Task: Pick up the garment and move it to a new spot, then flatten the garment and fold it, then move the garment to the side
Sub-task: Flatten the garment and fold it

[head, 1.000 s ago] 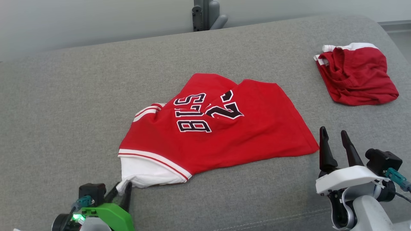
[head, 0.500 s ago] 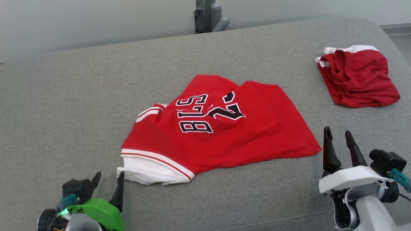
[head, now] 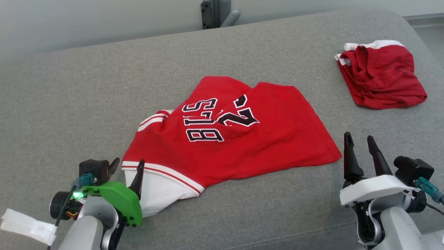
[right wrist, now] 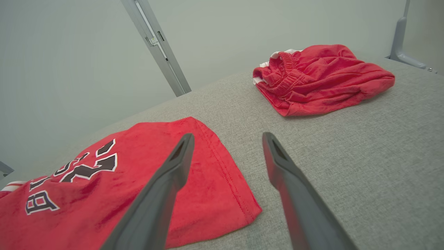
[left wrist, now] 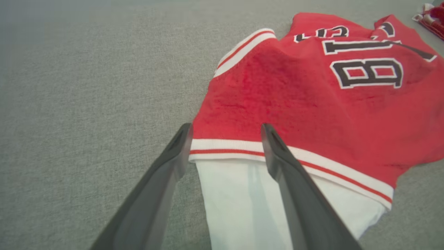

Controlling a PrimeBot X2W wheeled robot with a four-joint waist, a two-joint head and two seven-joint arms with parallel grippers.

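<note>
Grey upholstered surface (head: 69,86) before a pale wall (head: 86,21), metal post (head: 215,12) behind.

Our left pincer (head: 128,163), at seven o'clock in the head view, has two long dark tapering fingers on a bright green housing (head: 118,199) with small dark screws and a glowing green lamp (head: 77,195). A strip of white tape (head: 27,227) juts out beside it. At five o'clock, our right pincer (head: 358,136) has a white housing (head: 376,187), a black camera (head: 412,170) and a teal plug (head: 428,191).
</note>
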